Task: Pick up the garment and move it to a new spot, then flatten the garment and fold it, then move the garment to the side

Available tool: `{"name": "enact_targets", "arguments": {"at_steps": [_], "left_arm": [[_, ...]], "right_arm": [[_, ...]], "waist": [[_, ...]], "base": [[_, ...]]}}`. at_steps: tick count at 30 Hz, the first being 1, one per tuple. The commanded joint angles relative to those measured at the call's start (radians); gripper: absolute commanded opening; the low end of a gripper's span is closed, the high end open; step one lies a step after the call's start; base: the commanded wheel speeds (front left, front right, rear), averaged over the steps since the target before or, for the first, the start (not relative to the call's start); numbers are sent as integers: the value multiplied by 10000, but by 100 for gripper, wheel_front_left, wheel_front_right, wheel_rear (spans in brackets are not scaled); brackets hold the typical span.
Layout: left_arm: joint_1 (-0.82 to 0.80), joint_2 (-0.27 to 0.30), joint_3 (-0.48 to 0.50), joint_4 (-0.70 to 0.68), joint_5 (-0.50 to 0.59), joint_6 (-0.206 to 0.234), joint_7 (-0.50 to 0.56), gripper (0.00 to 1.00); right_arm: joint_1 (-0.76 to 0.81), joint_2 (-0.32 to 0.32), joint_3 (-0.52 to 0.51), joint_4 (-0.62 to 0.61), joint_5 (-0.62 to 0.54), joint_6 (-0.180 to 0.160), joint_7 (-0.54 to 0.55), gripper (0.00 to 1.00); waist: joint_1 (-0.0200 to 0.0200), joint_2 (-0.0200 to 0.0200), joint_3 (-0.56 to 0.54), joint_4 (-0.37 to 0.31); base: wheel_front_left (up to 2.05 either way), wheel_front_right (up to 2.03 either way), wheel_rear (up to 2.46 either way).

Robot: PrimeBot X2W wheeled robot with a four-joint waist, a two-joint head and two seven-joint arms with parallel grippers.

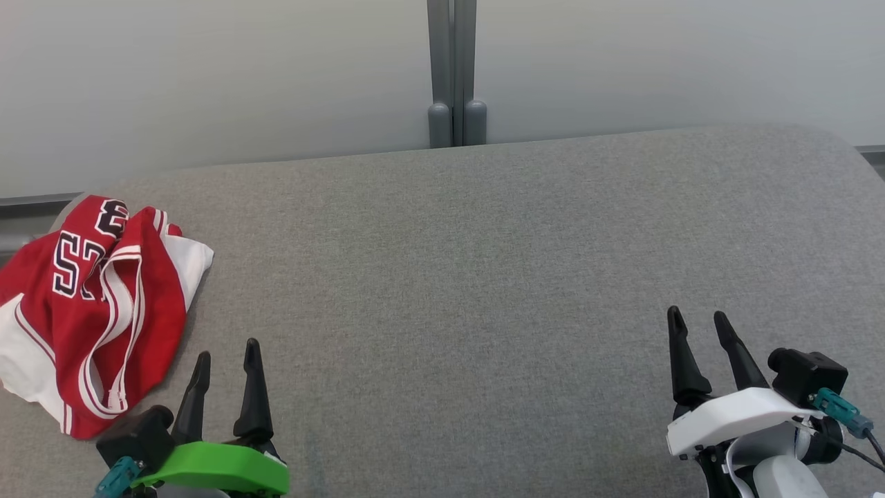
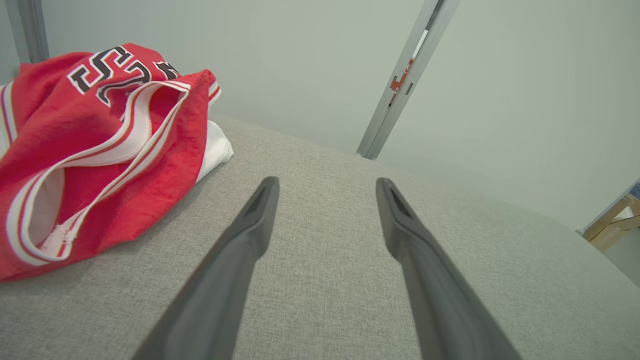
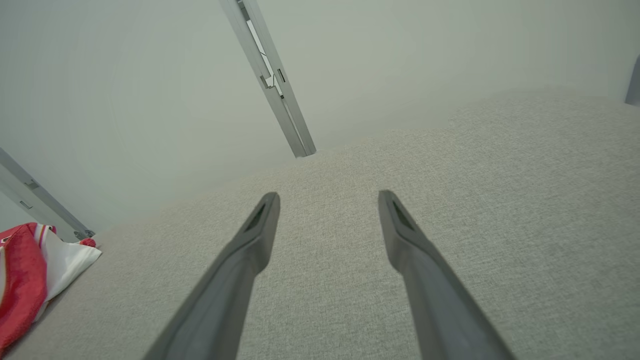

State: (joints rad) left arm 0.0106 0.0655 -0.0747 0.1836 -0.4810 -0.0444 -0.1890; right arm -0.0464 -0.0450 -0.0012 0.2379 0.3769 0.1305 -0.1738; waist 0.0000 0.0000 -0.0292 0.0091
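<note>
A red and white garment with dark numbers lies crumpled in a loose heap at the far left of the grey fabric surface. In the left wrist view the garment lies to the upper left of the fingers, apart from them. The right wrist view catches the garment at its lower left edge. My left gripper stands open just right of the heap's near end, with nothing between its fingers. At the lower right, far from the cloth, my right gripper is open and empty.
A pale wall runs behind the surface, with a grey vertical post at its middle. The surface's rounded far edge curves down at the right corner. Wide bare fabric lies between the two grippers.
</note>
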Motion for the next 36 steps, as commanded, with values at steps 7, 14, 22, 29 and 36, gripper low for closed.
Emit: {"name": "enact_targets", "arguments": {"at_steps": [7, 14, 22, 29, 36], "left_arm": [[116, -62, 70, -40, 511, -124, -264, 100], [100, -88, 35, 53, 1026, -166, -399, 100], [134, -102, -12, 97, 1562, -173, -542, 100], [168, -116, -15, 135, 1819, -187, -677, 100], [203, -126, -56, 203, 2117, -174, -772, 100]], "right_arm": [[51, -60, 39, -49, -808, 3, -244, 100], [68, -65, 67, -40, -1315, 3, -375, 100], [66, -68, 110, 10, -1892, 4, -530, 100], [55, -71, 157, 57, -2305, 4, -668, 100], [28, -74, 206, 94, -2701, 2, -777, 100]], "waist": [[0, 0, 3, 22], [0, 0, -7, 64], [0, 0, -43, 104], [0, 0, -60, 137], [0, 0, -80, 160]], "base": [[0, 0, 0], [0, 0, 0], [0, 0, 0], [0, 0, 0], [0, 0, 0]]}}
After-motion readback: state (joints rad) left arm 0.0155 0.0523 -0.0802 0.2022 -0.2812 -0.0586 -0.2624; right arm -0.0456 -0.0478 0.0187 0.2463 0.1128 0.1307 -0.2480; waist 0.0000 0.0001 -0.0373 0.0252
